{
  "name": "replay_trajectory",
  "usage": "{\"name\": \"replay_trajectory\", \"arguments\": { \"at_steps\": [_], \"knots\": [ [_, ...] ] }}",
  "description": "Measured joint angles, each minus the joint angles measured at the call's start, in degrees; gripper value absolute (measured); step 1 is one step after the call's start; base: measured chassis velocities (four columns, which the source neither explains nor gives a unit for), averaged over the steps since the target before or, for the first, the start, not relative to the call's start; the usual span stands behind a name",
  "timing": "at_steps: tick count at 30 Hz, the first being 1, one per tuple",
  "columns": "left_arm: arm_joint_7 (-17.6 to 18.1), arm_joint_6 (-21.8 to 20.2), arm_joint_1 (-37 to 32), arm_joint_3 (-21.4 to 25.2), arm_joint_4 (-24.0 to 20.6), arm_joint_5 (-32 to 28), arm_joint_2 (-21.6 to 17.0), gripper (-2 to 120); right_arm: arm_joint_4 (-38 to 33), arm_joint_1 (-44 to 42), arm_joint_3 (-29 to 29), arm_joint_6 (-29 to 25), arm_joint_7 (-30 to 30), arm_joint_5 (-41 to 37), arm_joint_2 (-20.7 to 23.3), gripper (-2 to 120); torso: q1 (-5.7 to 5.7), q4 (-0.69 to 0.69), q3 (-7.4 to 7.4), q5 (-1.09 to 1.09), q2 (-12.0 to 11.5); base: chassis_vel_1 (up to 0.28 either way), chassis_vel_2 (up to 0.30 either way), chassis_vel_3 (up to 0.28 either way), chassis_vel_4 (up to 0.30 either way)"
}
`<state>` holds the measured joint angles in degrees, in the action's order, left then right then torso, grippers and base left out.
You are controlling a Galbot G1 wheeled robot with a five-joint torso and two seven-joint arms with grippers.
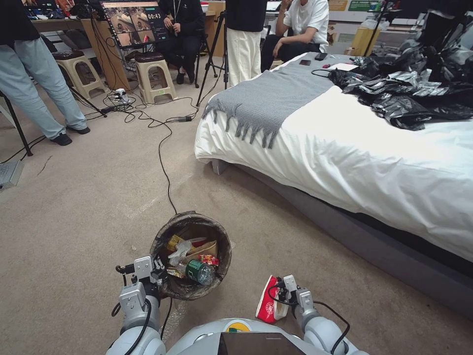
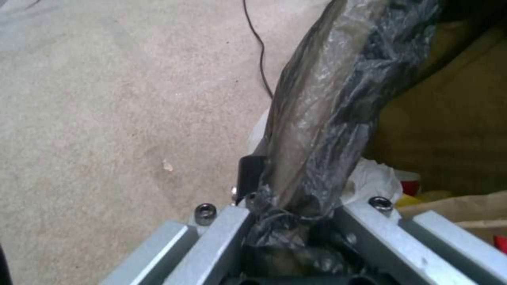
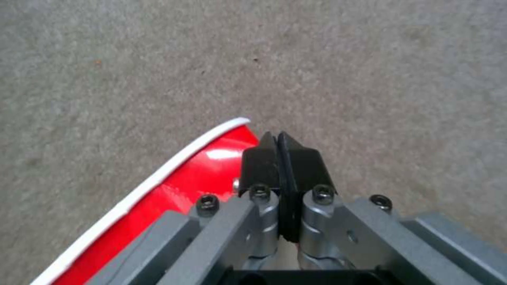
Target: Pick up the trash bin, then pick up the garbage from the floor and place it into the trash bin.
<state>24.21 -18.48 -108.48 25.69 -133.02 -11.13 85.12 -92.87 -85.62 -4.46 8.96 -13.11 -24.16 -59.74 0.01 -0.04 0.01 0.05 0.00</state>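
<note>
The trash bin (image 1: 192, 217), lined with a dark bag, hangs just above the carpet in front of me. My left gripper (image 1: 157, 268) is shut on its near rim; the left wrist view shows the bag-covered rim (image 2: 327, 99) pinched in that gripper (image 2: 288, 213). Inside the bin lies garbage: a green-labelled bottle (image 1: 199, 271), white tissue (image 1: 178, 251), tan paper (image 1: 204, 249) and a red wrapper (image 1: 209, 259). To the right of the bin, my right gripper (image 1: 283, 291) is shut and empty beside a flattened red-and-white wrapper (image 1: 268, 305). In the right wrist view the wrapper (image 3: 174, 190) lies on the carpet beside the shut gripper (image 3: 278, 150).
A bed (image 1: 369, 158) with a white cover fills the right side, with a heap of black bags (image 1: 419, 93) on it. A black cable (image 1: 165, 167) runs across the carpet toward the bin. Stools, a tripod and people stand at the back. Open carpet lies to the left.
</note>
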Motion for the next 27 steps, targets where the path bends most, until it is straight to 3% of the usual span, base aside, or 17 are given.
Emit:
{"name": "replay_trajectory", "arguments": {
  "at_steps": [5, 8, 11, 12, 16, 18, 27],
  "knots": [
    [0.0, 0.0, 0.1, 0.0, 0.0, 0.0, 0.1, 0, -3.7, -0.5, -0.8, 0.3, -0.6, -0.6, 0.9, 7, 0.0, 0.02, 0.0, -0.01, 0.0, 0.0, 0.0, 0.0, 0.0],
    [0.0, 0.0, 0.2, -0.1, 0.2, 0.0, 0.2, 0, -8.1, -2.0, -1.4, 1.1, -1.5, -1.9, 2.1, 23, 0.0, 0.03, 0.0, -0.01, 0.0, 0.0, 0.0, 0.0, 0.0],
    [0.0, 0.0, 0.2, -0.1, 0.3, 0.0, 0.2, 0, -9.0, -2.5, -1.4, 1.4, -1.7, -2.2, 2.5, 28, 0.0, 0.03, 0.0, -0.03, 0.0, 0.0, 0.0, 0.0, 0.0],
    [0.0, 0.0, 0.2, -0.1, 0.3, 0.0, 0.2, 0, -9.9, -3.0, -1.5, 1.7, -2.0, -2.5, 2.9, 36, 0.0, 0.03, 0.0, -0.03, 0.0, 0.0, 0.0, 0.0, 0.0],
    [0.0, 0.0, 0.2, -0.1, 0.3, 0.0, 0.2, 0, -11.1, -3.8, -1.5, 2.0, -2.4, -2.7, 3.4, 47, 0.0, 0.03, 0.0, -0.03, 0.0, 0.0, 0.0, 0.0, 0.0],
    [0.0, 0.0, 0.3, -0.1, 0.3, 0.0, 0.2, 0, -13.2, -5.4, -1.7, 2.9, -3.5, -3.5, 4.3, 61, 0.0, 0.05, 0.0, -0.04, 0.0, 0.0, 0.0, 0.0, 0.0],
    [0.0, 0.2, 0.3, -0.1, 0.4, 0.0, 0.2, 0, -14.7, -8.7, -1.9, 4.7, -4.8, -3.9, 5.9, 91, 0.0, 0.04, -0.01, -0.04, 0.0, 0.0, 0.0, 0.0, 0.0]
  ]
}}
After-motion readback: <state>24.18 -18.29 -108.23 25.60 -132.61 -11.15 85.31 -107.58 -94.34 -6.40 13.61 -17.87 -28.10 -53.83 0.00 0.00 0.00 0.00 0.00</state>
